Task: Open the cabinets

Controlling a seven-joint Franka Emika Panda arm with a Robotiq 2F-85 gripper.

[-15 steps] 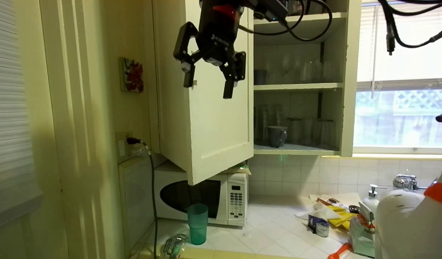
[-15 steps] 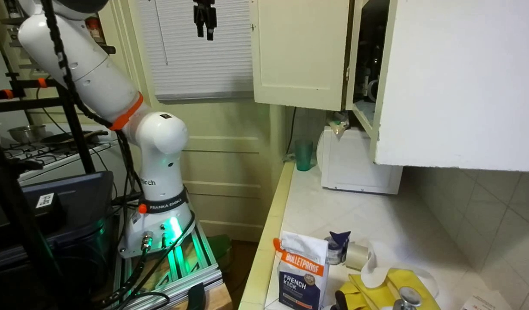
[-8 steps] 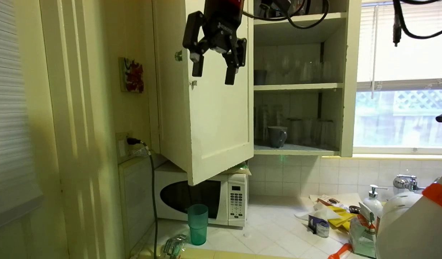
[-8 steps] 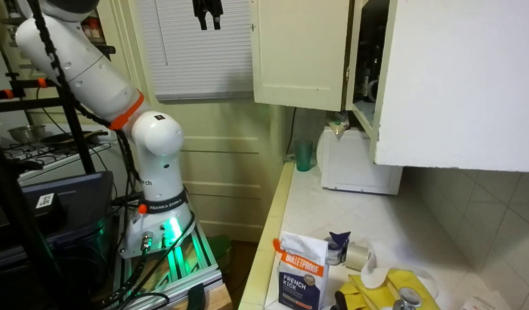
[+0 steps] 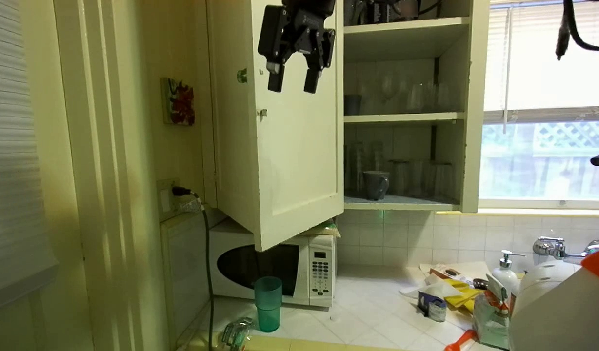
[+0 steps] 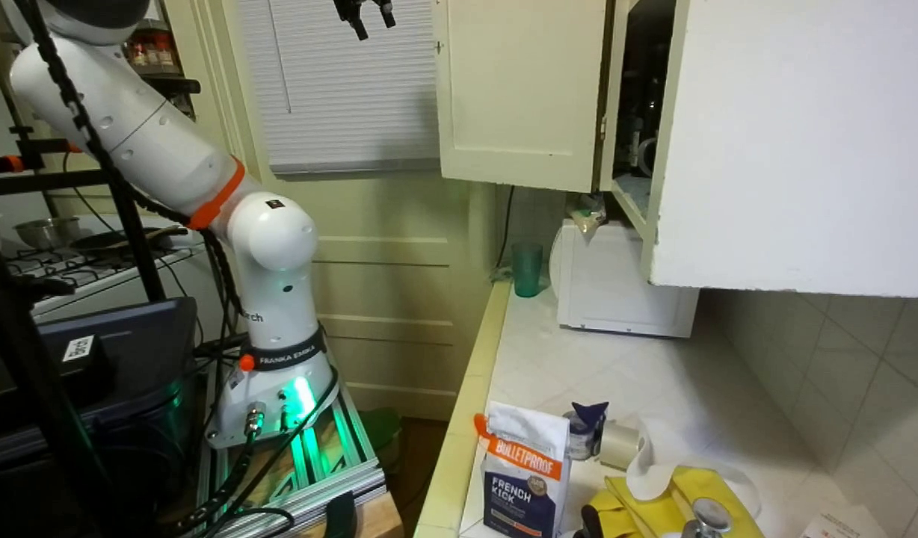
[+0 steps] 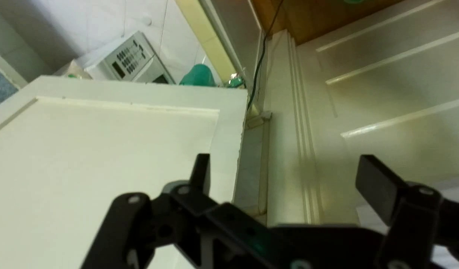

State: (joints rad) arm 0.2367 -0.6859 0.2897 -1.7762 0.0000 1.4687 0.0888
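Note:
The cream-white cabinet door [image 5: 299, 165] stands swung open in both exterior views [image 6: 522, 90]. Its recessed panel fills the left of the wrist view [image 7: 102, 157]. A small green round knob [image 5: 242, 75] and a metal latch [image 5: 262, 112] show near the door's free edge. Behind the door, shelves [image 5: 402, 117] hold glasses and a grey mug [image 5: 376, 184]. My gripper [image 5: 292, 88] is open and empty, high in front of the door. It also shows at the top of an exterior view [image 6: 376, 30]. In the wrist view [image 7: 285, 164] the jaws are wide apart, with the door's edge seen between them.
Below the door are a white microwave [image 5: 321, 273] and a teal cup [image 5: 268, 304]. A wall [image 5: 182, 156] with a plugged-in cord is beside the hinge-side cabinet. A coffee bag [image 6: 526, 471] and yellow cloth [image 6: 676, 504] lie on the counter [image 6: 601, 381].
My gripper has moved up and slightly right in an exterior view, off the area of the latch and knob, which now show. The cabinet door has not moved.

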